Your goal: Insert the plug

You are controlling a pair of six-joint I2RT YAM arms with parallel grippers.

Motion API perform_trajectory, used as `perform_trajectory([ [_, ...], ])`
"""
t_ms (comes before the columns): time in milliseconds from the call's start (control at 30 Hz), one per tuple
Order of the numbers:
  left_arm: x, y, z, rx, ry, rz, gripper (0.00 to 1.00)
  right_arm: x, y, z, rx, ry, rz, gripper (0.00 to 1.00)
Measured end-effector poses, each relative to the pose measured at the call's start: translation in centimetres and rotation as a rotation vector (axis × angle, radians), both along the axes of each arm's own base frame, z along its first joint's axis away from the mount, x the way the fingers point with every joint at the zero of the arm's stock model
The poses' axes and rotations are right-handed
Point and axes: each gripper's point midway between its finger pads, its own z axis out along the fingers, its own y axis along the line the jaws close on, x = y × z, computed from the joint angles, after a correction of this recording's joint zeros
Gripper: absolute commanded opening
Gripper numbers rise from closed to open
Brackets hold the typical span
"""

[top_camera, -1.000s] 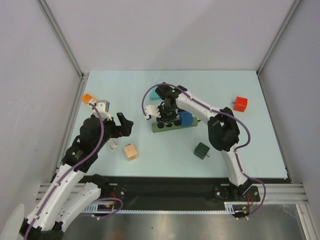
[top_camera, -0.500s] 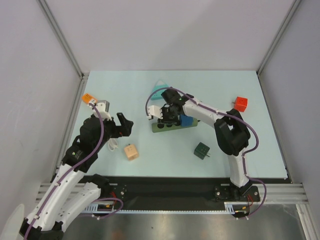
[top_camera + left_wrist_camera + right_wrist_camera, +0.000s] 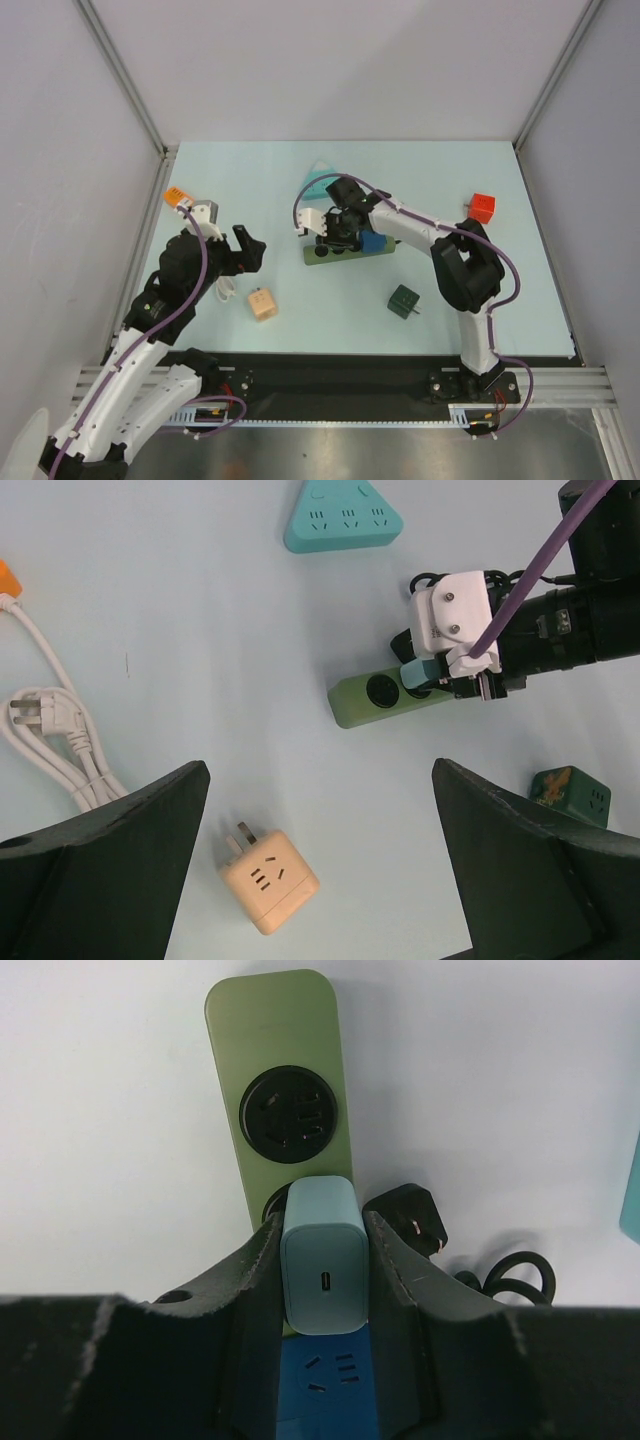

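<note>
**Right arm turned at the strip**

Since a second ago, the right arm's elbow is seen swung outward, and the right gripper is turned slightly at the olive-green plastic power strip. The pale teal rectangular charger plug is clamped between the dark fingers, at the strip's second round socket and just beside a blue cube adapter. Whether it is seated cannot be told. The left gripper is spread wide, well apart from the strip, and a beige cube adapter is seen on the table below it.
</note>
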Motion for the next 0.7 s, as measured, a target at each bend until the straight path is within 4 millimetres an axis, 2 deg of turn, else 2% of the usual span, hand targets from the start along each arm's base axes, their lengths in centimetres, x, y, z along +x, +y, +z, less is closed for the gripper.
perform_trajectory([
  [33, 0.0, 0.0, 0.0, 0.0, 0.0, 0.001, 1.0, 0.0, 0.0, 0.0, 0.003, 0.0, -0.004, 0.14],
  [100, 0.0, 0.1, 0.0, 0.0, 0.0, 0.002, 1.0, 0.0, 0.0, 0.1, 0.011, -0.007, -0.009, 0.32],
  [200, 0.0, 0.1, 0.0, 0.0, 0.0, 0.003, 1.0, 0.1, 0.0, 0.2, 0.018, -0.019, -0.011, 0.42],
  [233, 0.0, 0.1, 0.0, 0.0, 0.0, 0.003, 1.0, 0.1, 0.0, 0.2, 0.017, -0.02, -0.016, 0.71],
  [267, 0.0, 0.1, 0.0, 0.0, 0.0, 0.003, 1.0, 0.1, 0.0, 0.1, 0.019, -0.016, -0.028, 0.79],
  [400, 0.1, 0.1, 0.0, 0.0, 0.0, 0.005, 1.0, -0.9, -0.7, -3.2, -0.037, 0.047, -0.048, 0.84],
  [433, 0.1, 0.1, 0.0, 0.0, 0.0, 0.006, 1.0, -0.9, -0.7, -3.3, -0.037, 0.05, -0.05, 0.95],
  [467, 0.1, 0.1, 0.0, 0.0, 0.0, 0.006, 1.0, -0.8, -0.7, -3.1, -0.038, 0.042, -0.059, 1.0],
  [700, 0.1, 0.2, 0.0, -0.001, 0.0, 0.008, 1.0, -0.4, -1.1, -2.9, -0.059, 0.028, -0.074, 1.0],
])
